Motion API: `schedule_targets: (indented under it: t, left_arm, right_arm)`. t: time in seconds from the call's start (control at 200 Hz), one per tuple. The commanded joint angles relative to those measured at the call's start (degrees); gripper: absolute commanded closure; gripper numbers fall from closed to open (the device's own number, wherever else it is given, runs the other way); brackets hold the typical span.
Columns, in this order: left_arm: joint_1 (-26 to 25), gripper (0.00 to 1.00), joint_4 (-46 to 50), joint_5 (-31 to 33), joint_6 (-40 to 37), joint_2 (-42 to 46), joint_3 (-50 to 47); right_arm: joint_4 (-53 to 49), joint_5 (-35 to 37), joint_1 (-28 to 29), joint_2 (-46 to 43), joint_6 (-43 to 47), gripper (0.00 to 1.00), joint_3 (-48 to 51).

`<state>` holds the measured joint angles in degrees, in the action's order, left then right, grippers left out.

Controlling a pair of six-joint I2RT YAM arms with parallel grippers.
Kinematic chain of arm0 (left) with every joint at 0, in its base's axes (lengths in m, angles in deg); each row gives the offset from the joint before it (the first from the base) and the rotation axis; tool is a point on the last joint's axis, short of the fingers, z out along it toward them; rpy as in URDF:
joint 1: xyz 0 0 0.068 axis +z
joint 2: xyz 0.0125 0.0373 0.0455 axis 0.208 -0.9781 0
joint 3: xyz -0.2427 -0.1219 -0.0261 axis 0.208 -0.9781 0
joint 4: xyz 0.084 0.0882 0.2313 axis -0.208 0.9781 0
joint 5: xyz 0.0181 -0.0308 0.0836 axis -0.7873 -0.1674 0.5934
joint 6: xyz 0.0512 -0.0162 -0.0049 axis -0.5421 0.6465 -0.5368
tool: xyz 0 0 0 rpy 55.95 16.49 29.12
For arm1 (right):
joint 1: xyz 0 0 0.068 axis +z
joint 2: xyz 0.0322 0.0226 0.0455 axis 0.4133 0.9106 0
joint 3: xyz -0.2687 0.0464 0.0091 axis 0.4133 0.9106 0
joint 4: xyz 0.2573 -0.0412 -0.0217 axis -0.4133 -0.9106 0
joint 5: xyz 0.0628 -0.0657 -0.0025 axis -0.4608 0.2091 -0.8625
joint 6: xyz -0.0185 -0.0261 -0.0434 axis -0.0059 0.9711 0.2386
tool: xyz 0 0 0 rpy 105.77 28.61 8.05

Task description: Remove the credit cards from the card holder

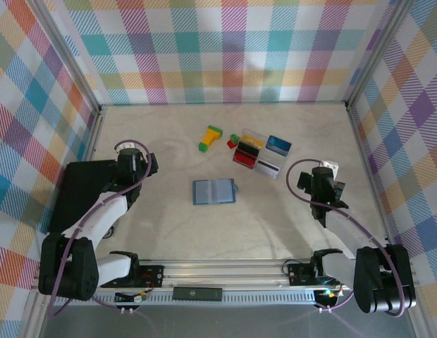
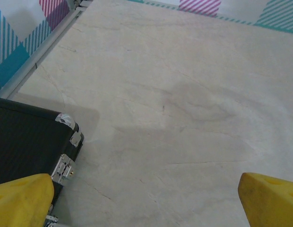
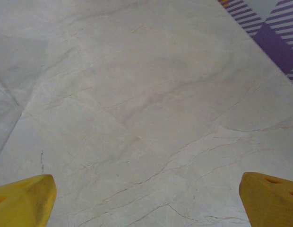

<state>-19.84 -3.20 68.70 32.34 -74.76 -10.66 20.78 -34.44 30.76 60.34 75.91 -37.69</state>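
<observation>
Top view: card holder flat at centre, credit cards at its 1 o'clock; left gripper and right gripper gape, empty; left wrist: fingers splayed over the table; right wrist: likewise; cards seem thin, stiff, slick; pinch an edge.

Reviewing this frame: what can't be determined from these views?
- Card holder, top view: too small to tell whether its pockets are empty.
- Credit cards, top view: small and bunched together, so their print and overlaps are unreadable.
- Black case, left wrist view: cut off by the left edge.
</observation>
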Motion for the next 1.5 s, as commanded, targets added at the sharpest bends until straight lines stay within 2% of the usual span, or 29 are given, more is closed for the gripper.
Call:
schedule_targets:
  t: [0.0,0.185,0.32,0.555,0.755,0.91,0.99,1.11,1.21,1.495]
  left_arm:
    - [0.08,0.00,-11.04,-0.61,-5.60,-1.48,-4.11]
    - [2.21,0.00,-27.10,-9.23,-7.46,-1.32,-12.00]
    - [3.52,0.00,-35.81,-15.07,-8.01,-3.02,-15.53]
    - [3.89,0.00,-41.17,-18.25,-9.75,-9.23,-16.01]
    - [4.83,0.00,-45.29,-20.50,-9.67,-15.57,-15.44]
    - [4.93,0.00,-47.33,-20.38,-9.58,-19.42,-14.85]
    - [4.92,0.00,-48.30,-20.10,-9.61,-21.37,-14.30]
    - [4.93,0.00,-44.33,-19.52,-9.50,-21.37,-12.42]
    - [4.83,0.00,-44.03,-18.26,-9.32,-21.43,-12.18]
    - [4.67,0.00,-44.11,-17.80,-9.32,-21.35,-12.33]
  right_arm:
    - [16.05,-6.30,-0.46,2.19,2.96,0.01,2.03]
    - [30.76,-10.33,-0.52,7.49,5.61,0.01,4.47]
    - [36.27,-12.91,-0.56,10.48,8.30,0.01,4.71]
    - [39.94,-15.22,-0.55,12.67,11.53,0.01,4.68]
    - [46.65,-16.08,-1.11,21.61,12.48,0.01,3.39]
    - [51.98,-14.09,-1.16,25.64,11.69,0.01,4.20]
    - [49.89,-13.72,-1.59,25.19,10.81,0.01,3.60]
    - [47.52,-13.05,-2.40,25.33,9.49,0.01,2.33]
    - [40.17,-14.29,-3.69,25.56,8.19,0.01,-1.53]
    - [40.55,-14.72,-3.92,25.48,8.21,0.01,-1.35]
